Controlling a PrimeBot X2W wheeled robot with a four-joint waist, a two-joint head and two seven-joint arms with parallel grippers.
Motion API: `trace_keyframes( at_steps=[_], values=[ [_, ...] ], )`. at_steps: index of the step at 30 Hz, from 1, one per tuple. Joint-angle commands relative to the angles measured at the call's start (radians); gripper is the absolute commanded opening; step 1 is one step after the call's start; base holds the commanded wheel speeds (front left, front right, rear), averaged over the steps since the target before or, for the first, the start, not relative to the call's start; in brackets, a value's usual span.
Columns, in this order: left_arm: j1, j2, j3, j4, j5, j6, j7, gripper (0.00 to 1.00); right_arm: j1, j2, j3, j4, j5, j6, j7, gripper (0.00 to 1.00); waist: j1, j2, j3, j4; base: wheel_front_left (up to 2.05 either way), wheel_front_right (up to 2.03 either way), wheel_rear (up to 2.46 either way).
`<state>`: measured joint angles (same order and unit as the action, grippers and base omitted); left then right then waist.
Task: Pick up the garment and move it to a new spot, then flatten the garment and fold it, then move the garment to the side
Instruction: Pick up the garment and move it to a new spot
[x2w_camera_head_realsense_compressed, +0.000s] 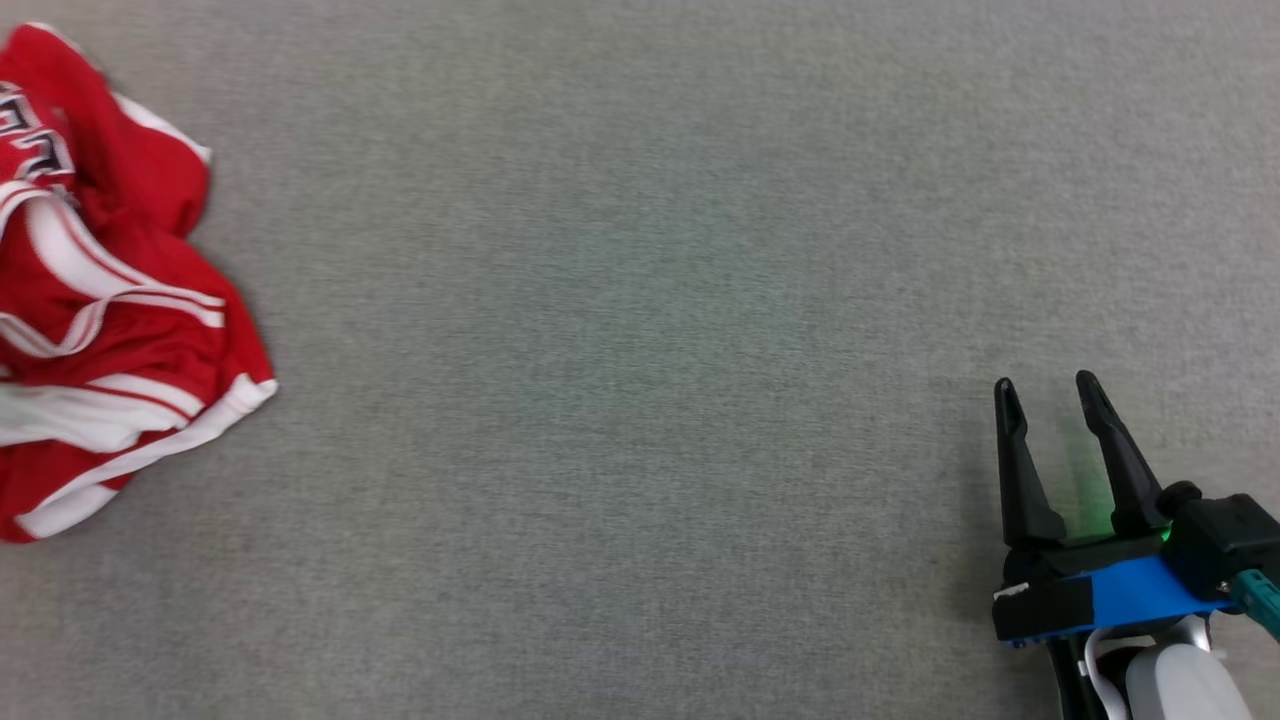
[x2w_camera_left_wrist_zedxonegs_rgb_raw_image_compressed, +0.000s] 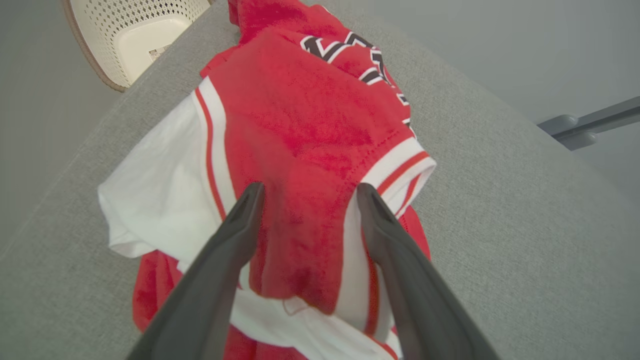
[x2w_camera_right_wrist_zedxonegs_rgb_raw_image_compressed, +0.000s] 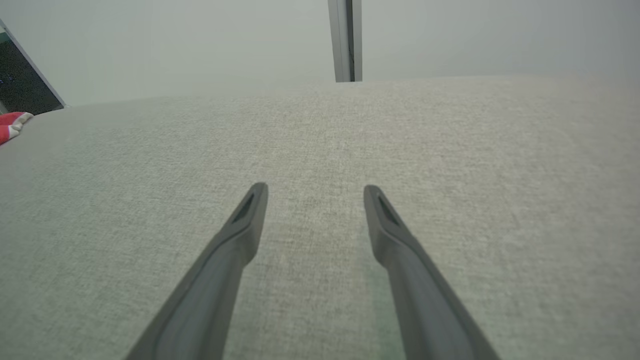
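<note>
- At far left of grey fabric tabletop (x2w_camera_head_realsense_compressed: 640, 400): crumpled red-and-white jersey garment (x2w_camera_head_realsense_compressed: 120, 300).
- Left gripper (x2w_camera_left_wrist_zedxonegs_rgb_raw_image_compressed: 308, 189): fingers apart, right at garment, contact unclear.
- Right gripper (x2w_camera_head_realsense_compressed: 1044, 382): fingers apart, empty, well apart from garment.

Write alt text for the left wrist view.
The open left gripper points at a crumpled red and white garment, its fingers either side of a red fold. The garment lies on a grey table; a cream basket sits beyond the edge.
</note>
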<state>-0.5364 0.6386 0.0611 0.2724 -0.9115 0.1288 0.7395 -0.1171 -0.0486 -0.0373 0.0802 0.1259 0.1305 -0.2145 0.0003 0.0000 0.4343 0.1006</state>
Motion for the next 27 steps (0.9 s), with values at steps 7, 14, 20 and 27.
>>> trace_keyframes(
  at_steps=[7,14,20,27],
  values=[
    [0.046,0.018,-0.017,0.070,0.038,0.063,0.017,0.93,-0.045,-0.003,-0.010,0.021,0.020,0.000,-0.027,1.00,-0.0003,0.0000,0.051,-0.066,0.00,0.00,0.00],
    [0.052,0.034,-0.025,0.103,0.069,0.053,-0.025,0.00,-0.047,-0.003,-0.016,0.051,0.038,0.000,-0.037,1.00,-0.0003,0.0000,0.009,-0.062,0.00,0.00,0.00],
    [-0.006,0.063,-0.026,0.074,0.074,-0.003,-0.064,0.00,-0.029,-0.003,-0.009,0.078,0.057,0.000,-0.045,1.00,-0.0003,0.0000,-0.076,-0.036,0.00,0.00,0.00],
    [-0.127,0.090,-0.073,-0.023,0.092,-0.054,-0.035,0.00,0.005,-0.004,0.007,0.126,0.087,0.000,-0.051,1.00,-0.0003,0.0000,-0.219,-0.022,0.00,0.00,0.00]
  ],
)
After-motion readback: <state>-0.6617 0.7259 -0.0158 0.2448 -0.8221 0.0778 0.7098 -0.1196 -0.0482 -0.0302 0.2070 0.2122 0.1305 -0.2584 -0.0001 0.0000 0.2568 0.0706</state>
